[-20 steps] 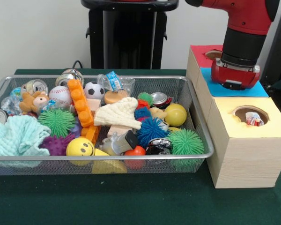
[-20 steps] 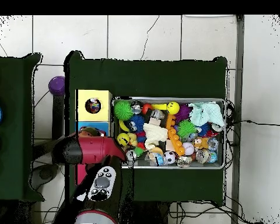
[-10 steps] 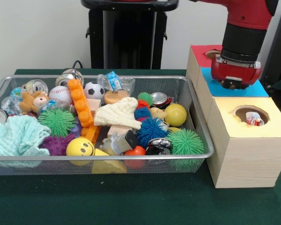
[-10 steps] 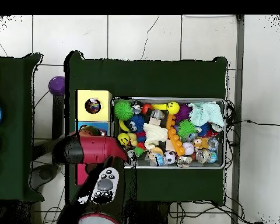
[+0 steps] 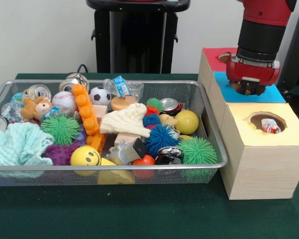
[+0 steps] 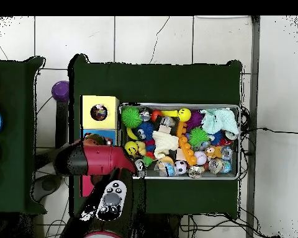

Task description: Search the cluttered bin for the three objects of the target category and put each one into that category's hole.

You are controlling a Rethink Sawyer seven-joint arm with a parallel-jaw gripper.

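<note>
Silver mesh bin [image 5: 209,107] sits centre-left of the front view, long axis running left-right across the green tabletop [image 5: 139,214]; in the overhead view its long side also runs left-right. At frame right, 3 wooden boxes stand in a row going back: yellow-topped box [image 5: 261,164] nearest, then blue-topped box [image 5: 224,92], then red-topped box [image 5: 212,57]. Round hole [image 5: 267,122] in the yellow top faces up; 1 dotted whitish fabric piece [image 5: 271,128] shows inside it. No other such pieces can be made out in the bin's clutter.

Red/black arm [image 5: 261,30] drops near-vertical from upper right, wrist pointing straight down; hand [image 5: 246,87] hangs over the blue top, behind the hole. Fingers too hidden: can't tell if spread or closed.
</note>
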